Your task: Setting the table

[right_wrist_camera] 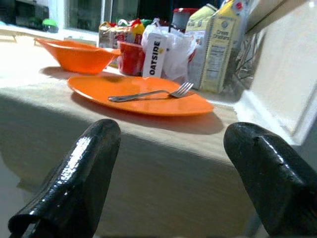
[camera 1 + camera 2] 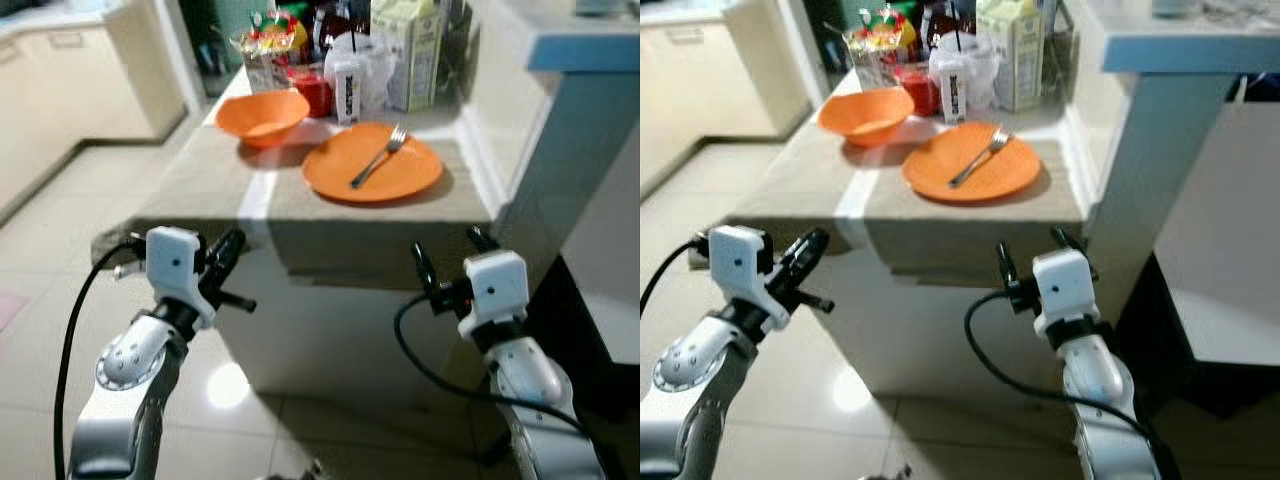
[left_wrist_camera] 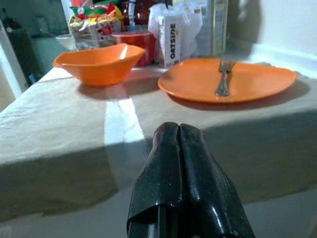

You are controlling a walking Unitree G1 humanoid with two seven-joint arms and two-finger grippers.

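A beige cloth-covered tabletop (image 2: 200, 190) carries one round flat orange plastic plate (image 2: 400, 180) near its front edge, toward the right side by the white wall ledge. One silver metal fork (image 2: 377, 158) lies across the plate, tines pointing to the back edge, handle toward the front. One orange plastic bowl (image 2: 262, 115) stands to the left of the plate, apart from it and further back. Along the back edge is a cluster of groceries: one white Oatside carton (image 2: 347, 88), one red plastic tub (image 2: 312, 88) between the bowl and that carton, one tall cream-coloured carton (image 2: 410, 50) at the back right corner, and one colourful snack packet (image 2: 268, 45) behind the bowl.

The left gripper (image 2: 228, 252) hangs in front of the tabletop's front edge, just above the level of its surface, its two black fingers (image 3: 181, 173) pressed together and holding nothing. The right gripper (image 2: 447, 255) is also before the front edge, on the plate's side, its two black fingers (image 1: 79, 173) spread wide apart and empty. Both grippers are well apart from the plate, fork and bowl.
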